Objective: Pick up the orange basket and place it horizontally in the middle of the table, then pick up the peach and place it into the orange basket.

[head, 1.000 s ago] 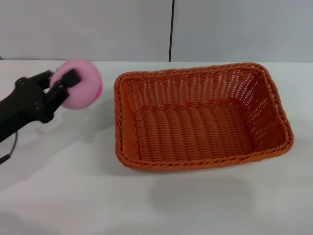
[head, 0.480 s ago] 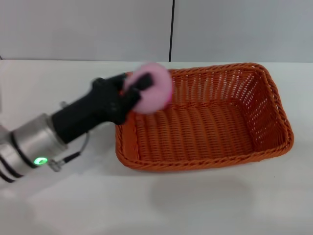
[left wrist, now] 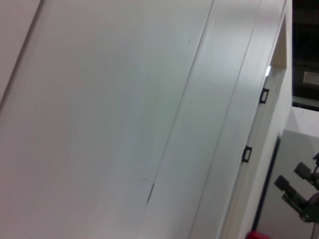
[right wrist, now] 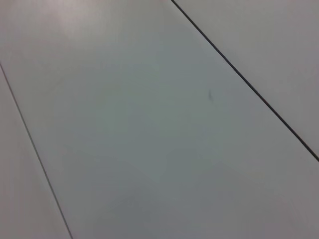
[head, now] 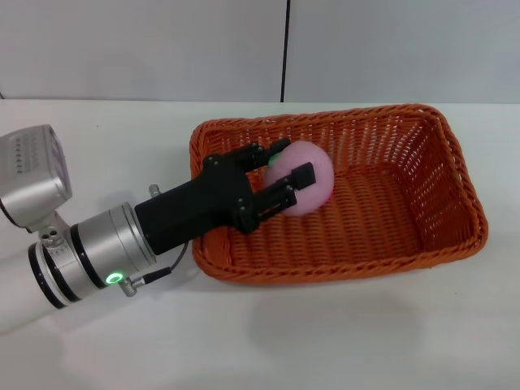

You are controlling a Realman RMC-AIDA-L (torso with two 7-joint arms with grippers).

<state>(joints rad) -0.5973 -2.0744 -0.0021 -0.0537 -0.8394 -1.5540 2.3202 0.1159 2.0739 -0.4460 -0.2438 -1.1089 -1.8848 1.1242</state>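
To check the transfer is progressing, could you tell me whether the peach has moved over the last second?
Yes. Held by the left gripper, the peach has travelled rightward from outside the basket's left rim to inside it.

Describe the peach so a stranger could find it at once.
Find the big orange basket on the white table. Over its left half, the left gripper clasps a small round pink peach: the only pink thing there, with a speck of green on top.
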